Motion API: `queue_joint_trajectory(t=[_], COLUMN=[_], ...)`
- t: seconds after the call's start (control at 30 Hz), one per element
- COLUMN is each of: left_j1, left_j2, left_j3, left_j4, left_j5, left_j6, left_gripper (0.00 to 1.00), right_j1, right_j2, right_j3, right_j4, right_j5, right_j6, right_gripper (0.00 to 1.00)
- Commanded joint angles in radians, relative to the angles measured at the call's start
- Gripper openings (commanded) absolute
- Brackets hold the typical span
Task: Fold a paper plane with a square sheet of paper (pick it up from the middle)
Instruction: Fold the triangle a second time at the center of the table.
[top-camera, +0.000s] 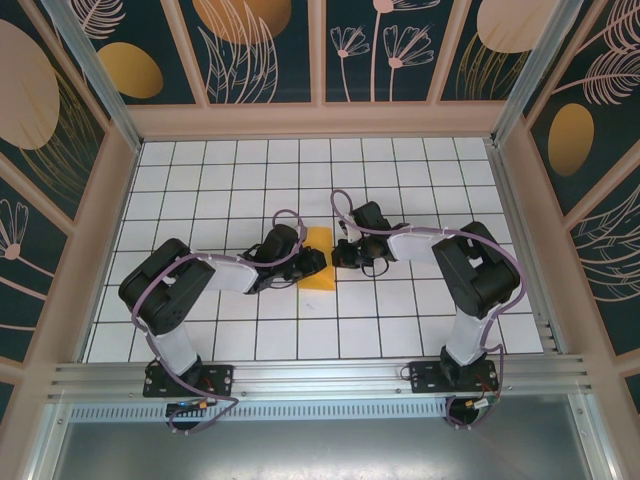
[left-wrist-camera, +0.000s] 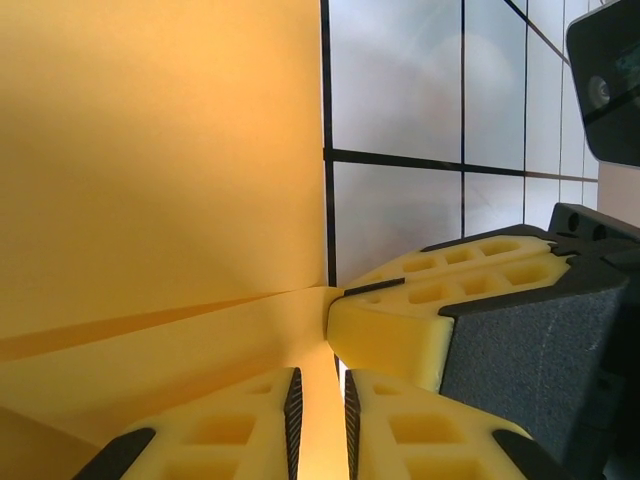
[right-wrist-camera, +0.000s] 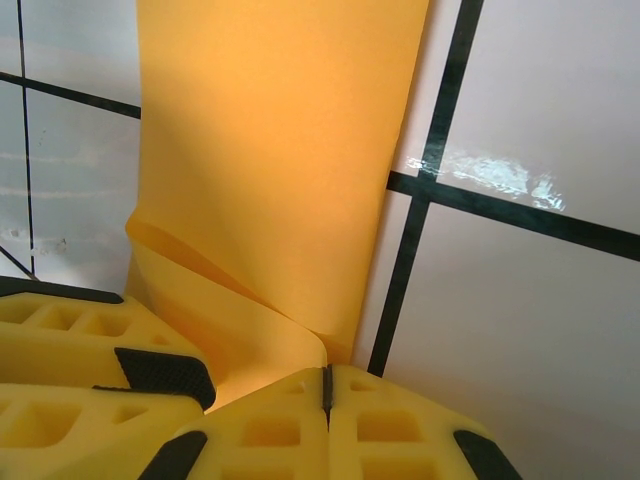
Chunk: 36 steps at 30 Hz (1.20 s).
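Note:
The square sheet of paper (top-camera: 320, 245), orange-yellow and creased, lies on the tiled floor between both grippers. My right gripper (top-camera: 340, 255) meets it from the right. In the right wrist view the right gripper (right-wrist-camera: 326, 372) is shut on a curled-up edge of the paper (right-wrist-camera: 270, 170). My left gripper (top-camera: 305, 268) comes in from the left. In the left wrist view the left gripper (left-wrist-camera: 318, 385) has its jaws a narrow gap apart, with a strip of the paper (left-wrist-camera: 160, 180) showing in the gap. One right finger (left-wrist-camera: 400, 320) sits just ahead of them, touching the paper's crease.
White tiled floor (top-camera: 400, 180) with black grid lines stretches around the paper. Pink-framed walls (top-camera: 320, 118) with orange ovals enclose it on three sides. A metal rail (top-camera: 320, 378) runs along the near edge by the arm bases.

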Motion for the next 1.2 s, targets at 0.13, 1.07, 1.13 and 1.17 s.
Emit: queue_joint_trajectory(t=[0.13, 1.07, 1.13, 1.17], left_j1=[-0.006, -0.007, -0.006, -0.006], left_j2=[0.015, 0.030, 0.032, 0.032], left_j3=[-0.001, -0.013, -0.015, -0.014], left_j4=[-0.034, -0.057, -0.055, -0.054], left_j5=[-0.024, -0.039, -0.038, -0.038], left_j6=[0.018, 0.014, 0.013, 0.013], left_gripper=[0.22, 0.19, 0.19, 0.20], right_j1=[0.008, 0.012, 0.011, 0.012], right_j2=[0.001, 0.034, 0.034, 0.034], right_j3=[-0.002, 0.041, 0.043, 0.044], right_j4=[-0.011, -0.050, -0.053, -0.053], right_j5=[0.000, 0.053, 0.058, 0.059], right_j6=[0.002, 0.015, 0.018, 0.017], right_gripper=[0.08, 0.08, 0.08, 0.08])
